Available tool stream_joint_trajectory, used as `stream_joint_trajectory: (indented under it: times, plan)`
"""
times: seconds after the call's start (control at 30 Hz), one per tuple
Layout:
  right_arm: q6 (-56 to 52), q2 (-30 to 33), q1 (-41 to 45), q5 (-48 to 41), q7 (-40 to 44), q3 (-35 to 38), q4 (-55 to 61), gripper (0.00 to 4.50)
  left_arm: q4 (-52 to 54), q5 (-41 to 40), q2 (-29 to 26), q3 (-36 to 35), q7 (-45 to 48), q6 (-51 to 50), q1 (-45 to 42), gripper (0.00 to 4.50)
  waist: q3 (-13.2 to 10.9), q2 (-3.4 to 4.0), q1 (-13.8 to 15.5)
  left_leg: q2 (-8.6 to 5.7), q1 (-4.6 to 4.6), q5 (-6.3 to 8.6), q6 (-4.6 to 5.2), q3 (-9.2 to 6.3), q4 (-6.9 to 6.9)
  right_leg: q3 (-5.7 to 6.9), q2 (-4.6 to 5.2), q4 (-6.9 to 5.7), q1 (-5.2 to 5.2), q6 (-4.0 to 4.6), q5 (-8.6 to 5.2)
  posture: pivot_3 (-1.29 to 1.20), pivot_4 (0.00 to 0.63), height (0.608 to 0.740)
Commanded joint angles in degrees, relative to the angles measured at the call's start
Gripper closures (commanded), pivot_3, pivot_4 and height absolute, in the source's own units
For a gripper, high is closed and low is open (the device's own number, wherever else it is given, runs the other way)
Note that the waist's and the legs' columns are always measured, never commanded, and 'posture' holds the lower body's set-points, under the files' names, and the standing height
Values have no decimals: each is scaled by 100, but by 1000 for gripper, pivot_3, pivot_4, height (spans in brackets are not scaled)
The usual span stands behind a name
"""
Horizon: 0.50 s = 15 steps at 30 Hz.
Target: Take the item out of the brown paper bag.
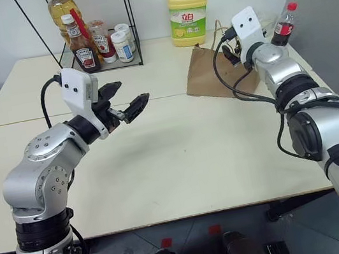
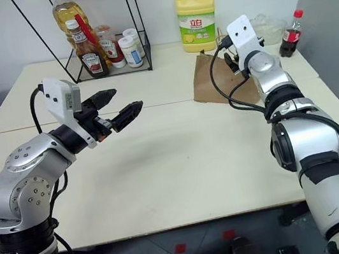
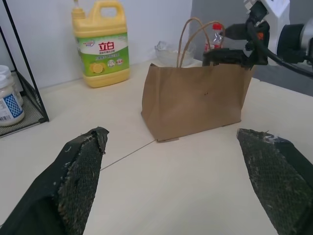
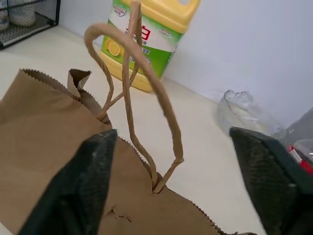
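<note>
The brown paper bag stands upright at the back right of the table, its looped handles rising from the rim. The item is hidden inside it. My right gripper is at the bag's top edge on the far right side. In the right wrist view its fingers stand wide apart, open, with a handle loop between them and nothing gripped. My left gripper hovers open and empty over the table's left middle, pointing toward the bag from well short of it.
A big yellow detergent jug stands just behind the bag, and a cola bottle with a red cap to its right. A clear crumpled plastic container lies behind the bag. A wire rack with sauce bottles sits at back left.
</note>
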<state>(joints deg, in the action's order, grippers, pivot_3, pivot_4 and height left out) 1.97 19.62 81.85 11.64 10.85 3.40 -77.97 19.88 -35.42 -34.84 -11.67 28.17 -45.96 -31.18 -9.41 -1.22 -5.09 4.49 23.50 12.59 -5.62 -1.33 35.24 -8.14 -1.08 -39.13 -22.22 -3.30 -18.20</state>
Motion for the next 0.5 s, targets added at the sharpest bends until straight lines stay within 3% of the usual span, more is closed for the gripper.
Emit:
stream_joint_trajectory:
  times: [0.03,0.23,0.27,0.5]
  plan:
    - [152,11,226,-96,-88,132,61,2023,157,-52,-56,-139,-8,63,-84,0,0,0,0,0,0,0,0,0,0,0,0,0,0,0,0,0,150,740]
    - [190,3,245,-45,-100,116,61,4266,140,-51,-45,-125,4,79,-92,0,0,0,0,0,0,0,0,0,0,1,0,0,0,0,0,0,150,740]
    - [192,2,247,-43,-95,114,61,4461,133,-49,-43,-120,8,82,-97,0,0,0,0,0,0,0,0,0,0,1,0,0,0,0,0,0,150,740]
    - [230,41,239,-87,-10,165,68,4461,83,-37,-42,-97,48,108,-120,0,0,0,0,0,0,0,0,0,0,1,0,0,0,0,0,0,150,740]
